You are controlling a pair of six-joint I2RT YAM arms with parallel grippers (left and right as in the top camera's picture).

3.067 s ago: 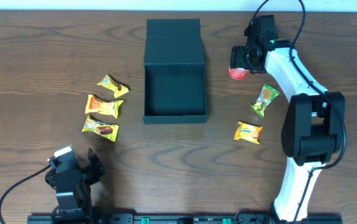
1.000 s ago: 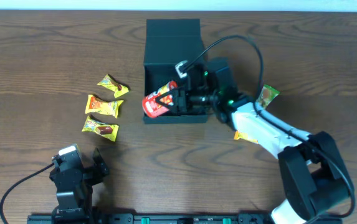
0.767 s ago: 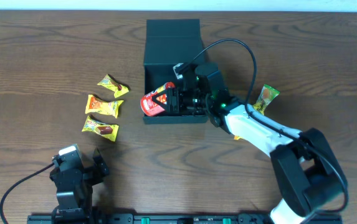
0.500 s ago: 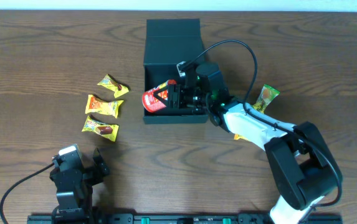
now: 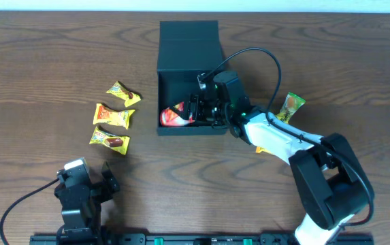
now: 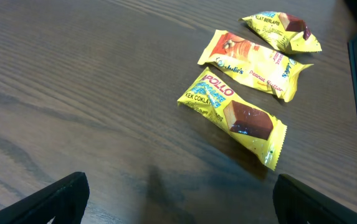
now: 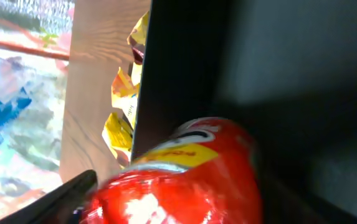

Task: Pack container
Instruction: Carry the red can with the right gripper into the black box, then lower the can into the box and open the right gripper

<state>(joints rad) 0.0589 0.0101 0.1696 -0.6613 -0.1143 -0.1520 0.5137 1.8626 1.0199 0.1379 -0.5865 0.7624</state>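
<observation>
Red can — just released by right claw [image 5: 190, 113] — sits low inside container [image 5: 188, 39].

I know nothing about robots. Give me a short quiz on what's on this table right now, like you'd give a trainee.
1. Fill in: the right end effector has let go of a ___ can inside the container.
2. How many yellow packets lie on the table left of the container? A: two. B: three. C: five.
3. True or false: the left end effector grips a packet.

Key
1. Red: it is the red can.
2. B.
3. False: it is open and holds nothing.
</observation>
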